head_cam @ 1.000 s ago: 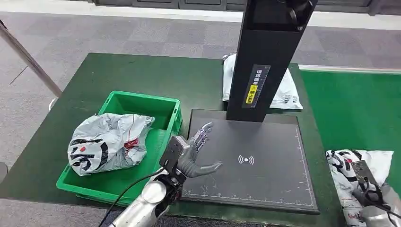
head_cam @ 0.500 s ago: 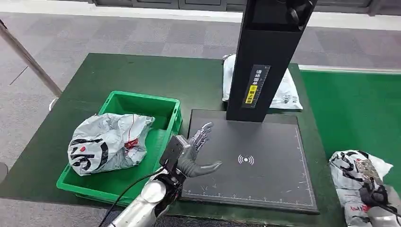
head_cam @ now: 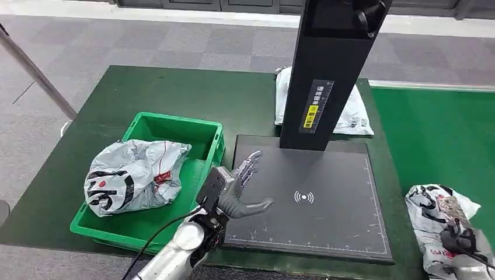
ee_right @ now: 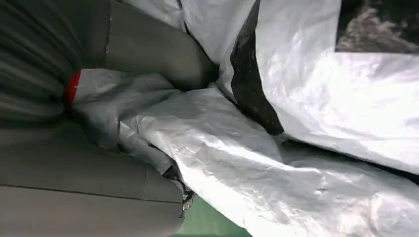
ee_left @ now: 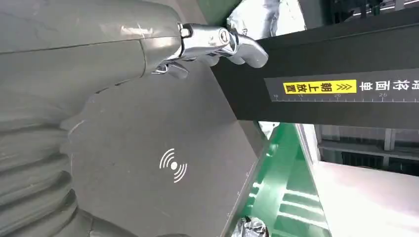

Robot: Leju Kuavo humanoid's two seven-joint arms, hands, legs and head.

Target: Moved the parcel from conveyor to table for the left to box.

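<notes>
Right hand [head_cam: 461,240] grips one of three parcels [head_cam: 435,213]; left hand [head_cam: 242,189] spread, holding nothing.

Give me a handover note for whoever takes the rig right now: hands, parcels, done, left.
Left hand: open, fingers spread, over the near left part of the scanner pad.
Right hand: grips the parcel on the green conveyor.
Done: one parcel in the green bin; another parcel lies behind the scanner post.
Left: carry the held parcel to the table, then the left hand boxes it.
</notes>
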